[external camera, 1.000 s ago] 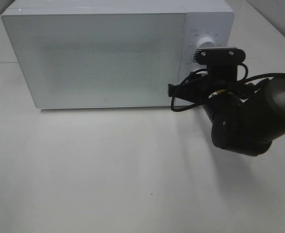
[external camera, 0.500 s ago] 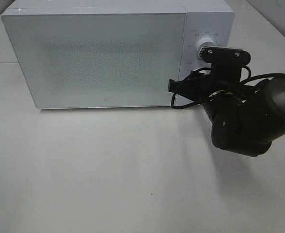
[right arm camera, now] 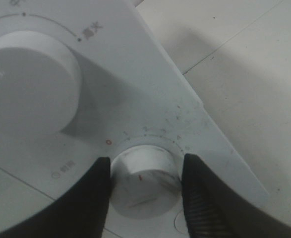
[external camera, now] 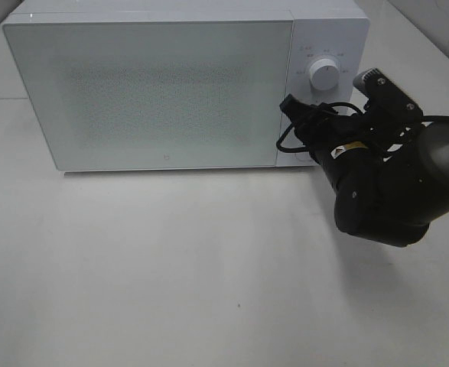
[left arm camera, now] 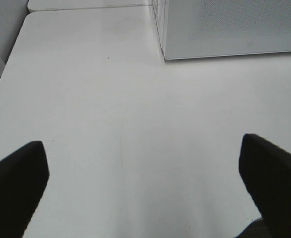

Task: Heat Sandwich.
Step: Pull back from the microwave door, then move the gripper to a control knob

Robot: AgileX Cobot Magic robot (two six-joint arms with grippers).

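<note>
The sandwich is out of view. The white microwave [external camera: 155,84] stands at the back of the table with its frosted door closed. In the right wrist view my right gripper [right arm camera: 145,196] is shut on the microwave's lower knob [right arm camera: 145,178], one black finger [right arm camera: 93,203] on each side of it. A red mark on the knob's face sits near its middle. From above, my right arm [external camera: 385,191] hides that knob, while the upper knob [external camera: 323,75] shows. My left gripper [left arm camera: 145,193] hangs open over bare table, with a corner of the microwave [left arm camera: 234,25] beyond it.
The white table [external camera: 170,275] stretches in front of the microwave. A table edge [left arm camera: 6,74] with dark floor beyond shows in the left wrist view. Printed numbers ring the lower knob on the control panel [right arm camera: 135,64].
My right wrist has rolled clockwise in the exterior view. Its camera bracket has swung right, off the upper knob, which now shows. The left side looks the same.
</note>
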